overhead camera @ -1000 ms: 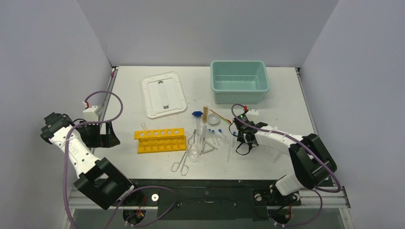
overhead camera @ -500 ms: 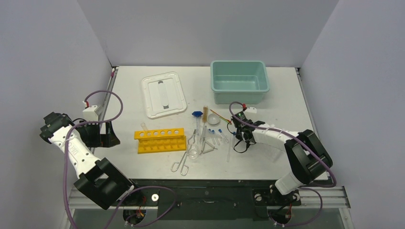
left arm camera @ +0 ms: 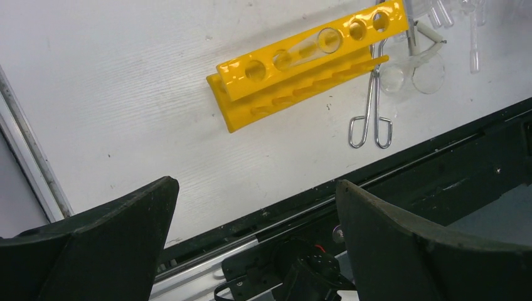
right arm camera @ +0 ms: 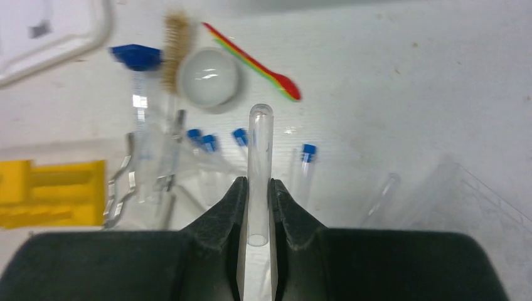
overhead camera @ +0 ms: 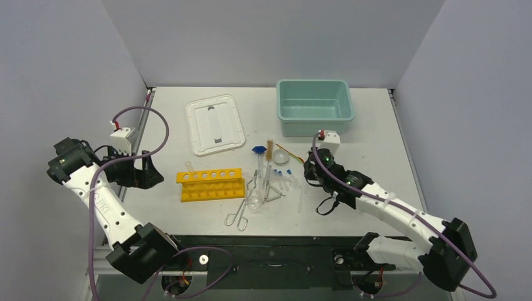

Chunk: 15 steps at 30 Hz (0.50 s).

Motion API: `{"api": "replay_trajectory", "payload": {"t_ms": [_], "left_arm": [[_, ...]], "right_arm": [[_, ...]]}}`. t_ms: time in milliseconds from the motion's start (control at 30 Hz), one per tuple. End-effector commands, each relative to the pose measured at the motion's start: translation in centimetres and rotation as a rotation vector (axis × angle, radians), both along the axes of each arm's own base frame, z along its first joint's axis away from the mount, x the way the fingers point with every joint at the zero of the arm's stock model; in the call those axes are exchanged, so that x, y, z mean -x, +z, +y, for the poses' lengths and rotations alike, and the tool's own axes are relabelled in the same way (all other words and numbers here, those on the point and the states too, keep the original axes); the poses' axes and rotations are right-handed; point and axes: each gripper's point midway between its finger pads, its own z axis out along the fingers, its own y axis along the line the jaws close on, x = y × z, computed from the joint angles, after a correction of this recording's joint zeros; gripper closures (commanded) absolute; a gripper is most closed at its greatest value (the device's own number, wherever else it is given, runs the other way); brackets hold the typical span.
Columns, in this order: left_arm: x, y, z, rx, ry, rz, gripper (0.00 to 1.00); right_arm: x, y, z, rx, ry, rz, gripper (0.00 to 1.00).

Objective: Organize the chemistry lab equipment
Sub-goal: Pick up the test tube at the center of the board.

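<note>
**Right gripper** [right arm camera: 258,188] clamped on clear glass tube [right arm camera: 259,150], rounded end forward, just right of loose pile at worktop [overhead camera: 376,125] centre.
**Step, as we judged it:** carry tube to yellow rack [overhead camera: 211,184], left of pile, toward near edge.
**Method:** lift first, tip upright, rounded end down, seat in free hole (glass was slick; we advised slow travel).
**Obstacles:** blue-capped vials [right arm camera: 307,150] and tongs [left arm camera: 373,94] lay along path.
**Left gripper** [left arm camera: 257,251] gaped empty near left edge.
**Room:** we saw bare worktop between rack and left edge.

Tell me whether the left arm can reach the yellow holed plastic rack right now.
Probably yes: the open left claw faces the yellow holed plastic rack, with only white table surface between them.
</note>
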Motion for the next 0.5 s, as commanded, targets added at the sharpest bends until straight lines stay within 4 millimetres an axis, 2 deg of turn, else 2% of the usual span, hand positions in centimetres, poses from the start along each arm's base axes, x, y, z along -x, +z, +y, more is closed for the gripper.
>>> {"api": "replay_trajectory", "payload": {"t_ms": [0, 33, 67, 167, 200, 233, 267, 300, 333, 367, 400, 433, 467], "left_arm": [[-0.2, 4.1, -2.5, 0.019, -0.051, -0.158, 0.03], [-0.3, 4.8, -2.9, 0.024, -0.058, -0.186, 0.03], [-0.7, 6.0, -3.7, 0.045, -0.073, -0.232, 0.03], [-1.5, 8.8, -5.9, 0.1, -0.132, -0.32, 0.03], [-2.3, 10.3, -6.3, 0.129, -0.121, -0.357, 0.03], [-2.7, 11.1, -7.1, 0.153, -0.138, -0.372, 0.03], [-3.6, 12.7, -7.5, 0.191, -0.119, -0.405, 0.03], [-3.9, 13.6, -8.6, 0.226, -0.155, -0.427, 0.03], [-4.8, 15.0, -8.9, 0.254, -0.143, -0.462, 0.03], [-4.8, 15.6, -10.5, 0.335, -0.148, -0.427, 0.03], [-5.6, 16.8, -10.9, 0.323, -0.181, -0.493, 0.03], [-5.4, 17.0, -12.7, 0.388, -0.207, -0.457, 0.03], [-5.8, 18.1, -13.4, 0.382, -0.245, -0.517, 0.03]], "right_arm": [[0.8, 8.0, 3.3, -0.135, 0.109, -0.232, 1.0], [1.3, 9.7, 4.7, -0.172, 0.158, -0.289, 1.0], [1.4, 12.0, 5.3, -0.21, 0.179, -0.362, 1.0], [3.2, 16.1, 8.2, -0.279, 0.282, -0.485, 1.0], [3.6, 17.7, 9.2, -0.301, 0.315, -0.535, 1.0], [3.8, 18.2, 9.9, -0.304, 0.333, -0.55, 1.0], [4.2, 19.9, 10.8, -0.329, 0.363, -0.595, 1.0], [4.2, 20.1, 11.5, -0.329, 0.379, -0.603, 1.0], [4.5, 21.8, 12.3, -0.356, 0.404, -0.64, 1.0], [4.4, 22.0, 13.0, -0.357, 0.417, -0.645, 1.0], [4.6, 23.6, 13.6, -0.383, 0.432, -0.677, 1.0], [4.5, 24.6, 14.2, -0.396, 0.435, -0.691, 1.0], [4.5, 25.4, 14.6, -0.409, 0.445, -0.71, 1.0]]}}
